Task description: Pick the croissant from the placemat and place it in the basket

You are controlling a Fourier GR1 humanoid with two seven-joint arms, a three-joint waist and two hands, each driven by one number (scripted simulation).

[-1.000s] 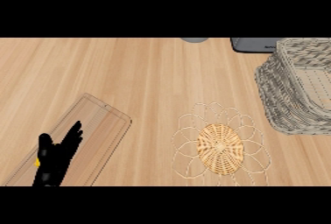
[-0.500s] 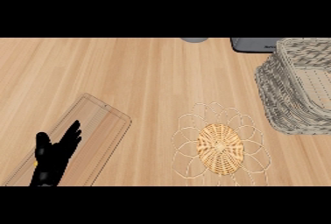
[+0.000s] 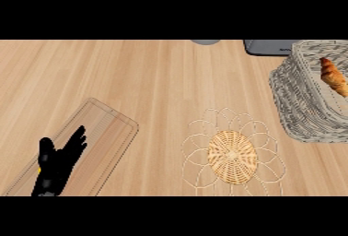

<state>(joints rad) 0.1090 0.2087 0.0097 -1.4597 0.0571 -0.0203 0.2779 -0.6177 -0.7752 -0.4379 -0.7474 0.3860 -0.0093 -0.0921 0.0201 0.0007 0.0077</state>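
A golden-brown croissant point(image 3: 332, 75) lies inside the grey woven basket point(image 3: 299, 99) at the right edge of the head view. The round wicker placemat point(image 3: 232, 156), with a lacy wire rim, lies bare on the wooden counter left of and below the basket. My left hand point(image 3: 55, 165) rests open at the lower left, fingers straight and pointing up, over a wooden board. My right hand does not show.
A long wooden cutting board point(image 3: 95, 143) lies slanted at the lower left under the left hand. A dark grey appliance corner point(image 3: 266, 47) and a small grey round thing point(image 3: 205, 41) sit at the counter's far edge.
The croissant now shows inside the basket, where it was not seen before. The left hand has stayed in place.
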